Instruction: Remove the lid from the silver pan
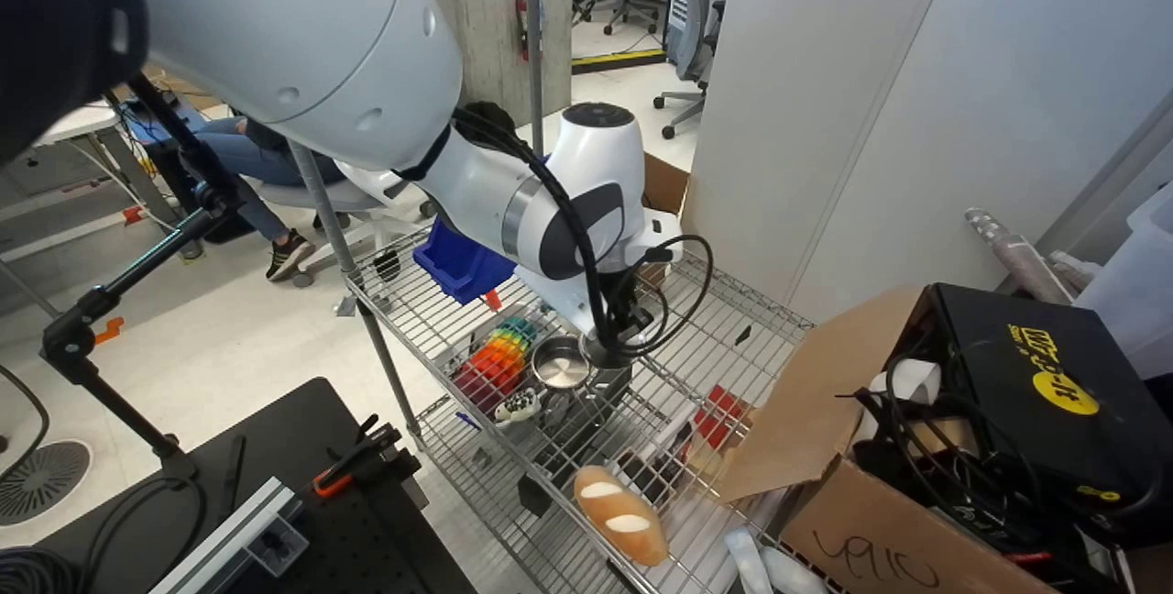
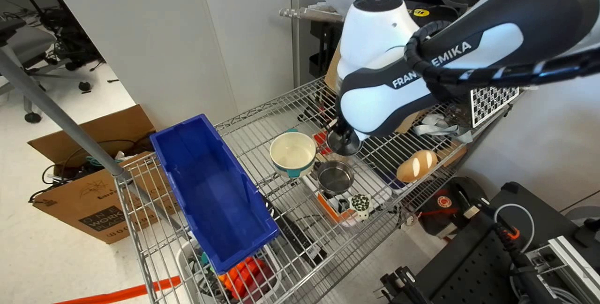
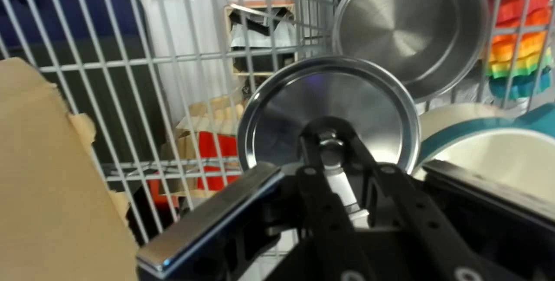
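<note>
The silver pan (image 1: 561,363) stands uncovered on the wire shelf; its bare inside shows in both exterior views (image 2: 335,177) and in the wrist view (image 3: 409,34). The lid (image 3: 282,112) is a round shiny disc off to one side of the pan. It also shows under the fingers in both exterior views (image 2: 344,147) (image 1: 605,357). My gripper (image 3: 330,142) is closed around the knob at the lid's centre, and the fingers hide most of the knob. The lid appears held above the shelf, beside the pan and not over it.
A pale bowl with teal handles (image 2: 293,150) stands beside the pan. A patterned shaker (image 2: 360,202), a bread loaf (image 2: 417,165) and a blue bin (image 2: 211,196) are also on the wire shelf. A cardboard box (image 1: 880,521) stands at one end. A shelf post (image 2: 61,107) rises at a corner.
</note>
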`<state>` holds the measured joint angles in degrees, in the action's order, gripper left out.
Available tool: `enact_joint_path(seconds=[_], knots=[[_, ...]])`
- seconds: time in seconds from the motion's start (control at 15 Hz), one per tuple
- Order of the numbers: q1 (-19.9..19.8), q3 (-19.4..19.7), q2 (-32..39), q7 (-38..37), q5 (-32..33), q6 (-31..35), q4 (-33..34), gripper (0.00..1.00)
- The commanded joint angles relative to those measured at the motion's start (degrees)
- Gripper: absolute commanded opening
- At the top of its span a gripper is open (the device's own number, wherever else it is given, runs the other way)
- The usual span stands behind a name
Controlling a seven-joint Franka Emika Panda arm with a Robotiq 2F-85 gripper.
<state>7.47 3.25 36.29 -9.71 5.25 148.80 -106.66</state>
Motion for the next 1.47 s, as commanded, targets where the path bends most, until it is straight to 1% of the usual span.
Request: enact_joint_path(seconds=[0.0, 0.07, 0.27, 0.33, 0.4, 0.53, 0.67, 0.87, 1.07, 1.13, 1.2, 1.33, 1.4], knots=[[-2.0, 2.7, 3.5, -3.3, -1.1, -4.2, 7.5, 0.05], [-2.4, 3.7, 5.1, -4.3, -0.8, -5.9, 9.9, 0.05], [-4.4, 4.9, 9.5, -6.0, -1.1, -11.5, 17.0, 0.05], [-5.0, 5.1, 11.3, -7.0, -1.5, -13.8, 19.5, 0.05], [-5.9, 4.6, 12.7, -6.5, -2.0, -15.5, 21.7, 0.05], [-6.1, 5.0, 15.8, -8.3, -2.1, -19.3, 25.6, 0.10], [-6.2, 5.1, 18.9, -9.5, -2.1, -22.9, 29.1, 0.10], [-6.2, 5.3, 23.0, -10.6, -1.7, -26.8, 33.6, 0.14], [-6.3, 5.3, 25.8, -10.9, -1.5, -29.4, 36.8, 0.14], [-6.3, 5.3, 26.5, -10.8, -1.4, -29.7, 37.5, 0.24], [-6.3, 5.2, 26.6, -10.8, -1.5, -30.3, 38.2, 0.47], [-6.0, 4.9, 25.2, -10.1, -1.3, -30.2, 37.1, 0.53], [-5.8, 4.9, 24.4, -9.9, -1.2, -29.8, 36.4, 0.59]])
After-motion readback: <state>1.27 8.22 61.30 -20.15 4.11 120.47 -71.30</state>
